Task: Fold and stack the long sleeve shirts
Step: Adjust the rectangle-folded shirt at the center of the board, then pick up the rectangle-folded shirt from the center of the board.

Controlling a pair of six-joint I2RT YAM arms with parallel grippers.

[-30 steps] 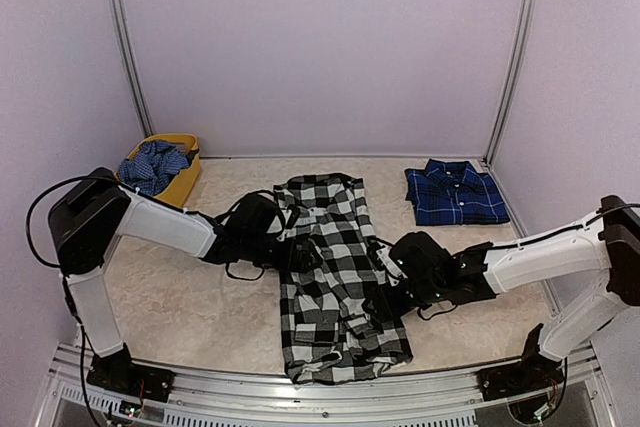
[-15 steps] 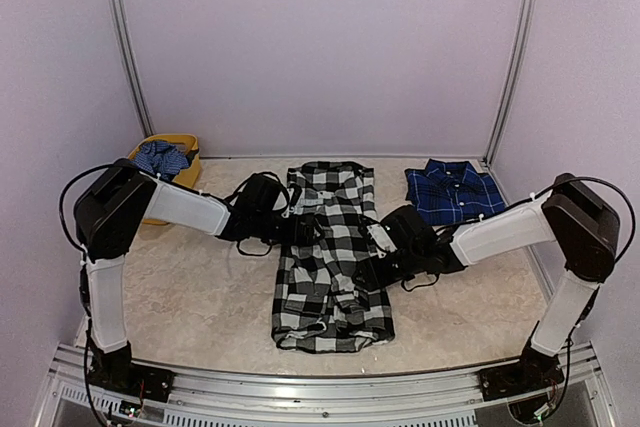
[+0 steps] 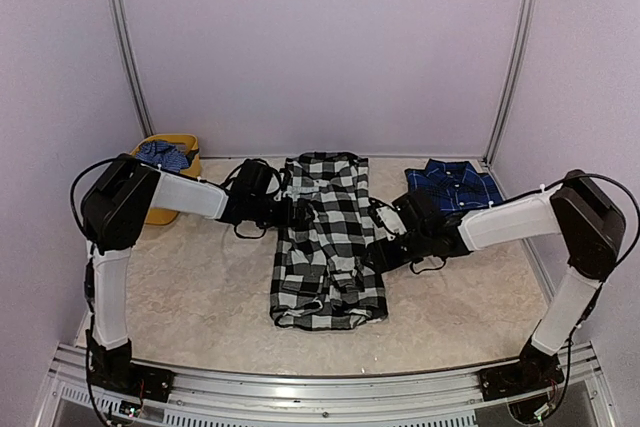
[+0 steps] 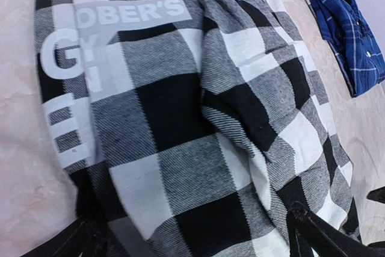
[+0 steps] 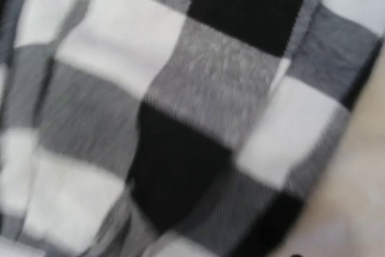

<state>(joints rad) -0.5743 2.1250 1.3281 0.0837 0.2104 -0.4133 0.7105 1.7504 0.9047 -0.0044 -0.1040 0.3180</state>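
The black-and-white check shirt (image 3: 325, 242) lies lengthwise at the table's middle, collar far, with its sides folded in. Its white lettering (image 4: 144, 13) shows in the left wrist view. My left gripper (image 3: 295, 215) sits at the shirt's left edge. Its fingers stand wide apart, with check cloth (image 4: 180, 118) bulging between them. My right gripper (image 3: 380, 247) is at the shirt's right edge. Its wrist view is blurred and filled with check cloth (image 5: 180, 88), and its fingers are hidden. The navy plaid shirt (image 3: 455, 187) lies folded at the far right and also shows in the left wrist view (image 4: 349, 34).
A yellow basket (image 3: 185, 139) holding blue cloth (image 3: 160, 155) stands at the far left, next to the left arm. Lilac walls with metal posts close the back and sides. A metal rail runs along the near edge.
Both grippers have moved away from the near edge, and the check shirt has slid with them toward the back wall. It now lies straighter and narrower.
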